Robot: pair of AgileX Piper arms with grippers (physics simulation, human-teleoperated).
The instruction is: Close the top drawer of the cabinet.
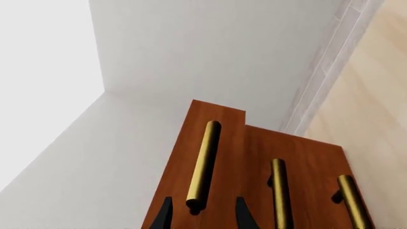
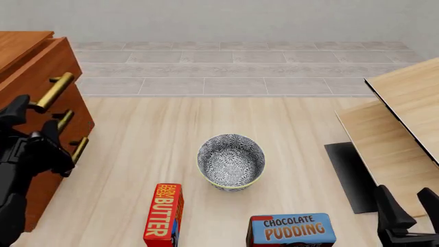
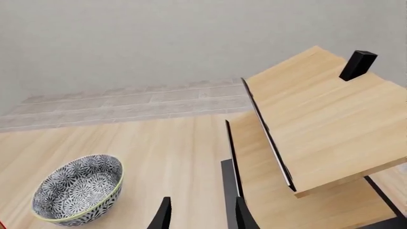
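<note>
1 drawer of 3 stands proud: the reddish-brown wooden top drawer (image 1: 219,143) with long brass bar handle (image 1: 203,164), at the cabinet (image 2: 41,92) on the tabletop's left. My left tool (image 1: 203,215), fingers wide, straddles that handle's near end, the handle running lengthwise away from it; I judge a straight push closes it. Right tool (image 3: 202,214) sits far off, apart.
</note>
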